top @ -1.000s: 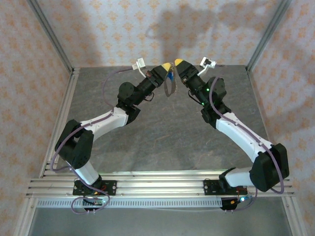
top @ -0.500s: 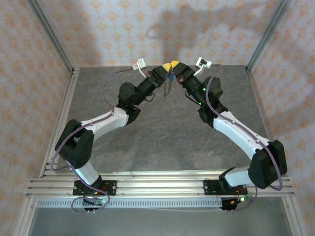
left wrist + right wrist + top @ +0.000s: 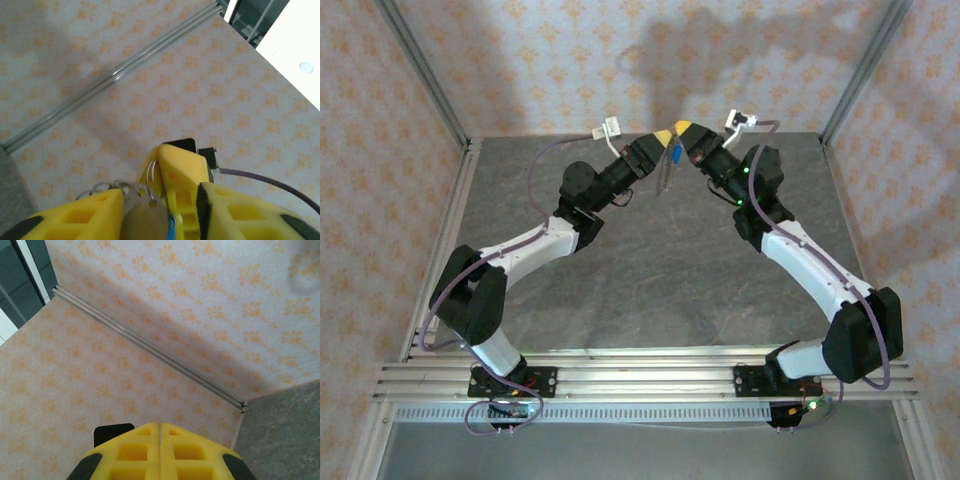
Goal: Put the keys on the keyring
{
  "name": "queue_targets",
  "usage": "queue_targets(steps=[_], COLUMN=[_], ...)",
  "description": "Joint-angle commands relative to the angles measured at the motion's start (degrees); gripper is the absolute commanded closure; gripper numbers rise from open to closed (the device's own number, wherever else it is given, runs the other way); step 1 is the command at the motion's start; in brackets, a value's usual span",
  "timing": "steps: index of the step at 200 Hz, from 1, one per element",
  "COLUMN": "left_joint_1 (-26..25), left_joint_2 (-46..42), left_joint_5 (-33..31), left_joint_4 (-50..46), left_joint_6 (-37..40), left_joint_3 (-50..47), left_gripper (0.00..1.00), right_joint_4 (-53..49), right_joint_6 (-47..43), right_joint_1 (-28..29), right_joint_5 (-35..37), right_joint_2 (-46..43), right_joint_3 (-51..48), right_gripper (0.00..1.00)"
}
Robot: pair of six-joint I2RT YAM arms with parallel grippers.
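Top external — left gripper (image 3: 663, 137) and right gripper (image 3: 684, 127) are hovering tip to tip high above the table (image 3: 650, 270), which is giving the keyring (image 3: 665, 178) room to hang free below them. The blue key (image 3: 672, 152) is dangling just beneath the tips, at the ring's top. Right gripper: pressing its pads flat together, seemingly pinching the ring's wire. Left gripper: standing with jaws parted around the ring's top — whether it is touching the ring, cannot tell.

key (image 3: 672, 154): tiny, bright blue head, blade too small to make out; raised in mid-air at the keyring's top end
keyring (image 3: 663, 180): thin pale loop, hanging down lengthwise (left wrist view: blurry, wire coils just beside the blue head)
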Motion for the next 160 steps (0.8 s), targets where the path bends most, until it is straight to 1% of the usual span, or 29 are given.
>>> queue_targets(steps=[1,29,65,86,127,160], left_joint_1=[1.91,4.68,6.91,7.40,8.11,8.07], left_joint_2=[-3.58,-3.63,-1.99,-0.66,1.71,2.67], left_joint_5=[6.63,12.53,20.17,23.78,27.98,28.40], left_joint_4=[-4.87,-9.02,-13.94,-15.93,-15.46,-15.19], left_joint_6=[4.64,6.32,9.06,10.92,10.95,10.62], left_joint_3=[3.70,5.91,10.06,12.08,14.48,15.55], left_gripper=[0.46,0.40,0.40,0.47,0.65,0.67], right_joint_4=[0.77,1.31,2.79,2.47,1.35,0.88], right_joint_6=[0.02,1.60,3.33,3.26,2.19,1.70], right_joint_1=[-2.80,-5.75,-7.72,-7.93,-7.94,-7.93], right_joint_5=[-11.13,-19.84,-27.56,-30.48,-32.26,-32.34], right_joint_2=[1.11,3.85,7.07,8.37,9.27,9.36], right_joint_3=[5.17,8.45,11.72,13.21,13.84,13.69], right_gripper=[1.00,1.00,1.00,1.00,1.00,1.00])
